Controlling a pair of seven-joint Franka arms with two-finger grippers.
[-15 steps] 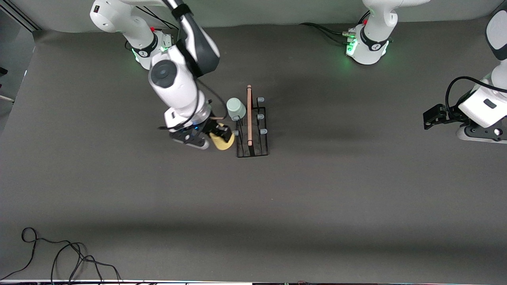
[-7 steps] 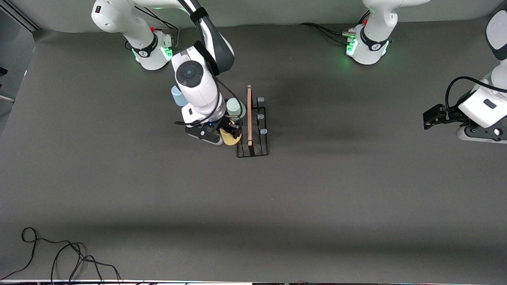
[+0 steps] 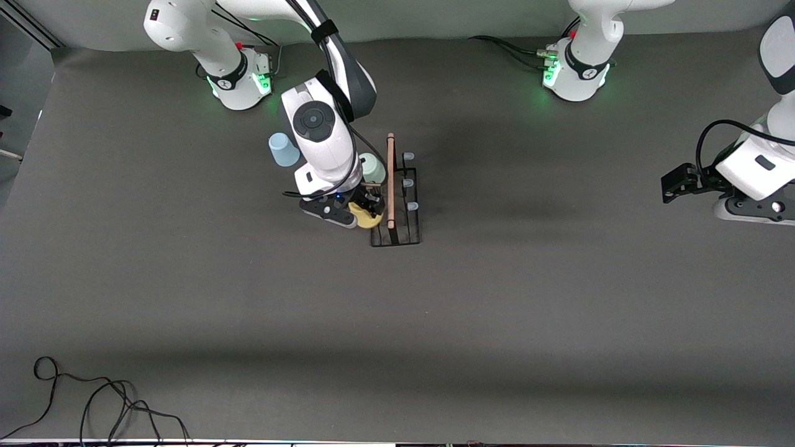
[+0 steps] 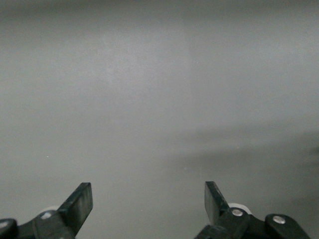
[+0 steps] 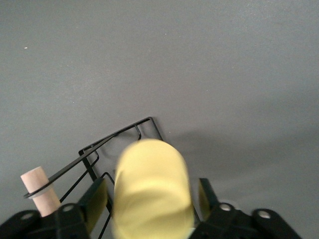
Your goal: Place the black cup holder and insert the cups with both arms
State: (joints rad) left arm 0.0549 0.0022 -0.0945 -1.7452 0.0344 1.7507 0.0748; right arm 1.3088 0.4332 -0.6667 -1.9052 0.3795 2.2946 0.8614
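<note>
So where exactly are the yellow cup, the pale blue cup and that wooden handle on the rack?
yellow cup (image 5: 152,191): right wrist view, on its rounded side wall.
pale blue cup (image 3: 283,149): front view, on its upturned base.
wooden handle (image 3: 390,180): front view, midway along the rod.

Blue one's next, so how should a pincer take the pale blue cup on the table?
Grip the pale blue cup across its tapered side wall, coming from above: it appears to stand upside down on the table, clear of the black cup holder, toward the right arm's end.
</note>
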